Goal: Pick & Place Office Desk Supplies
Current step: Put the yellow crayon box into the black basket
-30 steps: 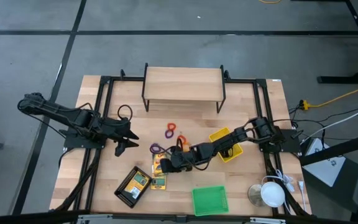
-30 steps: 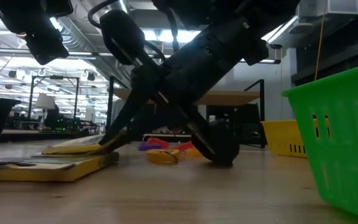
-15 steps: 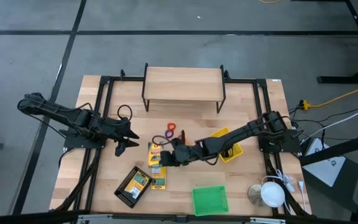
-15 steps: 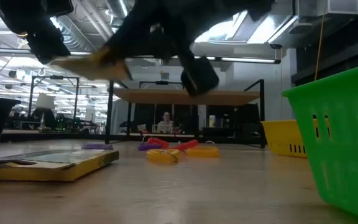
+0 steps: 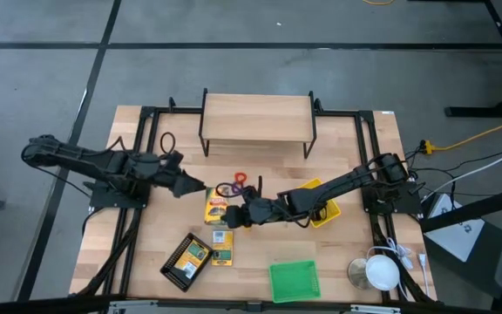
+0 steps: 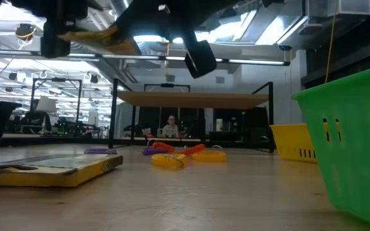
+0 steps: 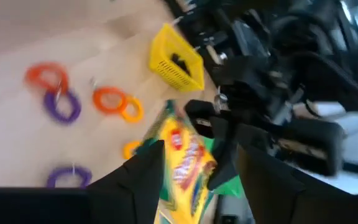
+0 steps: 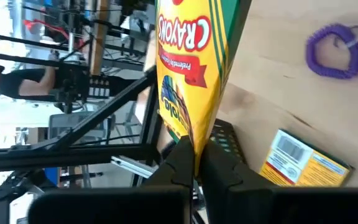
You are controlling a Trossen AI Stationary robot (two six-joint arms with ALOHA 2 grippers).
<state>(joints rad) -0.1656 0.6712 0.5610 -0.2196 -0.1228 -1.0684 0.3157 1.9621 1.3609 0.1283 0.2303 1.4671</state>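
Crayon box [image 5: 218, 208] hangs above the counter's [image 5: 347, 253] middle, with the left end effector [image 5: 195, 185] half open just to its left and the right end effector [image 5: 233, 215] clenched on its edge.

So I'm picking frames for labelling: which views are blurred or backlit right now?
Left wrist view: motion-smeared, crayon box and rings soft. Low view: bright ceiling lights behind leave the arms and lifted box as dark shapes; green bin near the lens is soft. Right wrist view: box print readable, purple ring fairly sharp. High view: evenly lit.
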